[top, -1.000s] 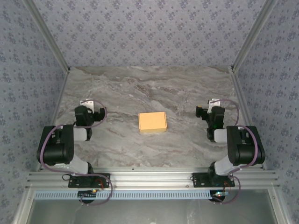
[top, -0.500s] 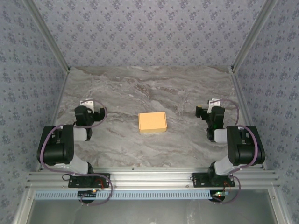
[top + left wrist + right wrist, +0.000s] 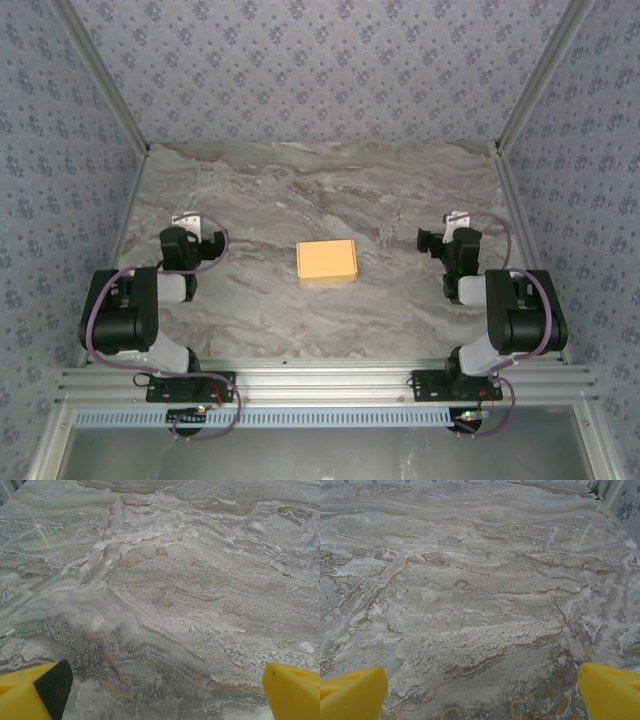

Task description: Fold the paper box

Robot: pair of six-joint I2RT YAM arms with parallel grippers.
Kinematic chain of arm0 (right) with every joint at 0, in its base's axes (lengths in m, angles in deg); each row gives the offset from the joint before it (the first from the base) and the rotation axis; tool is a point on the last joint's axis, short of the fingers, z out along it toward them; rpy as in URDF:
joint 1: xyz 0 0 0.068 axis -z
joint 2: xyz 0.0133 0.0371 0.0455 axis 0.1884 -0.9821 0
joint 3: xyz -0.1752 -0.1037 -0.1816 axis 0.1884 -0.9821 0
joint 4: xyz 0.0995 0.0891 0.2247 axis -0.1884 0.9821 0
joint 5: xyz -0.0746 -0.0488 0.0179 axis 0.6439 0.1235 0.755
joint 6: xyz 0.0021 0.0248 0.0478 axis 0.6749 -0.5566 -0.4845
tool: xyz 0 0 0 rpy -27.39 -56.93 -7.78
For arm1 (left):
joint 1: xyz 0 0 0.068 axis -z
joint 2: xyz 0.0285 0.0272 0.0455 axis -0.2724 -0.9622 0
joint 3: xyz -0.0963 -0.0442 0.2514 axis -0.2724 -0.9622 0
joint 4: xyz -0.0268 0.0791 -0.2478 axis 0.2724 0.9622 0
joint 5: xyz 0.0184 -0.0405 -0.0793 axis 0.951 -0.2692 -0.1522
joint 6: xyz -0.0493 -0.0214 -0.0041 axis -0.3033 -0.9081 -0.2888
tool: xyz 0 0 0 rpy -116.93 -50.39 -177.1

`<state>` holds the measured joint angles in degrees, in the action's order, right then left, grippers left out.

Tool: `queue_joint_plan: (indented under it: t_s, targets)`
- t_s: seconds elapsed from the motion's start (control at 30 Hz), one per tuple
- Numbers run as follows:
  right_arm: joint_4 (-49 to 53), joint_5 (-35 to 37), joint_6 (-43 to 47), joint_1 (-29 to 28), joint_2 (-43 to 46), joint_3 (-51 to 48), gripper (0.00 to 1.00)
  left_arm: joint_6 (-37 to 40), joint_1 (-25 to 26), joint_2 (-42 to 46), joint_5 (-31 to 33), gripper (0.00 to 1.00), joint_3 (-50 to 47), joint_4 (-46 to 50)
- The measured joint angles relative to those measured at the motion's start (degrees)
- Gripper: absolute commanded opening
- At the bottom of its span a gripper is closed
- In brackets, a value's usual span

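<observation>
Grey marbled desk [image 3: 250, 190], with blue patterned walls [image 3: 320, 70] on three sides. The paper box [image 3: 326, 262], a shallow orange rectangle, lies mid-desk. Left end effector [image 3: 162, 695] is well left of the box and right end effector [image 3: 482, 695] well right. Both are spread wide and empty. Wrist views give yellow fingertips [image 3: 292, 690] over marble veining; the top view gives the box.

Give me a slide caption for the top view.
Paper box on the table, midway between left claw and right claw, both open, neither touching it.
</observation>
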<state>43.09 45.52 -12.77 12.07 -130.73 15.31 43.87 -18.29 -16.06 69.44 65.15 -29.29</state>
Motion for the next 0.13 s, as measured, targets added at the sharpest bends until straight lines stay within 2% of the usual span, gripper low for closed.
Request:
queue_joint_plan:
  t_s: [0.13]
  targets:
    - [0.22,-0.26,0.0,0.02,0.0,0.09,1.0,0.0,0.0,0.0,0.0,0.99,0.0,0.0]
